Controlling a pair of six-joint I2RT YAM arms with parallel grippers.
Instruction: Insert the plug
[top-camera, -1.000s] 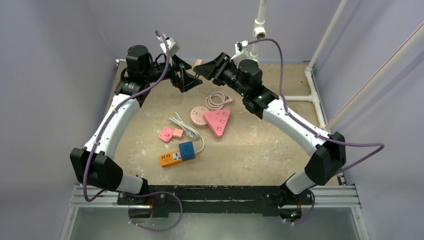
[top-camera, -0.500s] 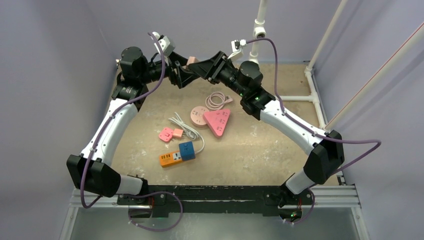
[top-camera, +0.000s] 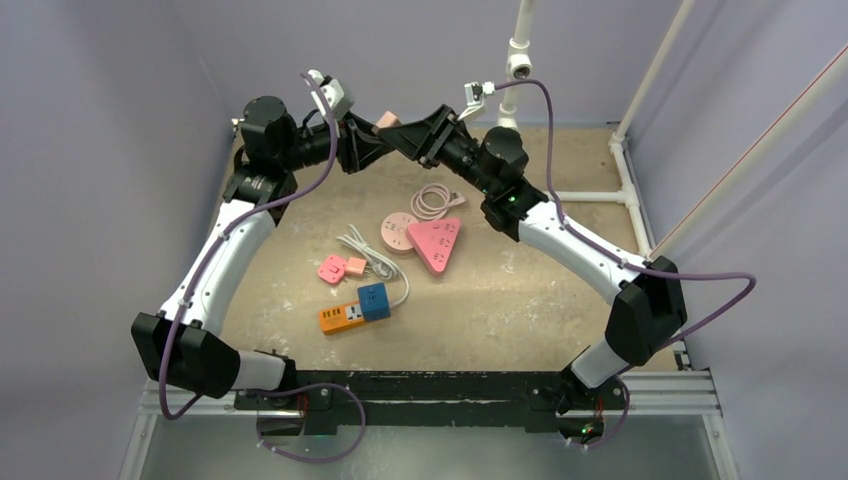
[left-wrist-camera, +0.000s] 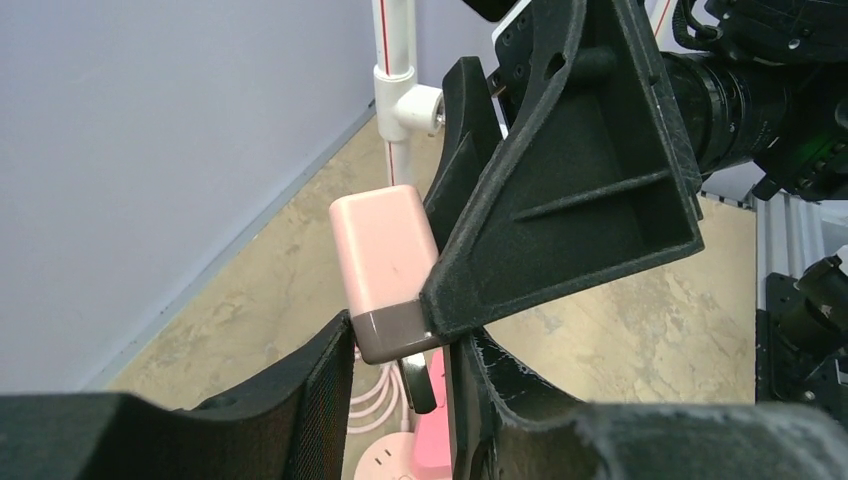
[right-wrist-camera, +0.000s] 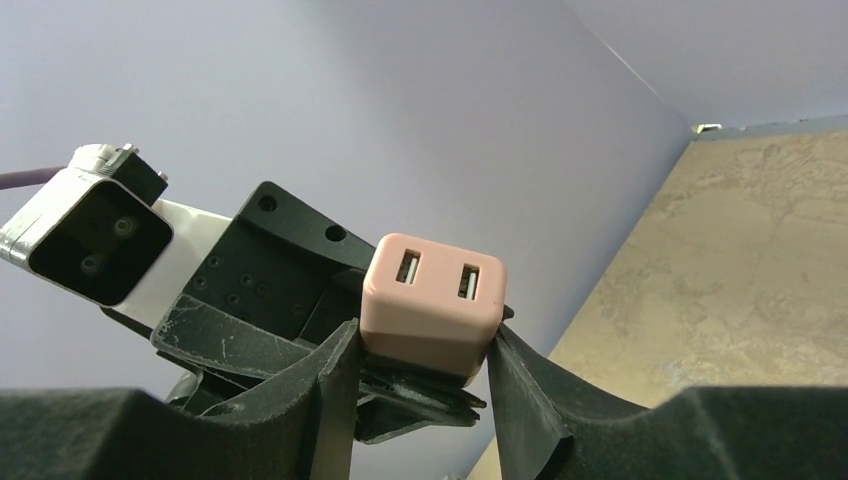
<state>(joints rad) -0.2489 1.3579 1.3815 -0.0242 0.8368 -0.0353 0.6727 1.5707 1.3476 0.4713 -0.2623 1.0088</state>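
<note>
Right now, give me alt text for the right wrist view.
A pink two-port USB charger is pinched between the fingers of the right gripper, ports facing the camera. The left gripper sits behind it, against a purple wall.

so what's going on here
Over the far end of the table, the right gripper holds a pink charger in mid-air. The left gripper pinches its other end, so it looks like a handover. The power strips lie on the table below.
</note>
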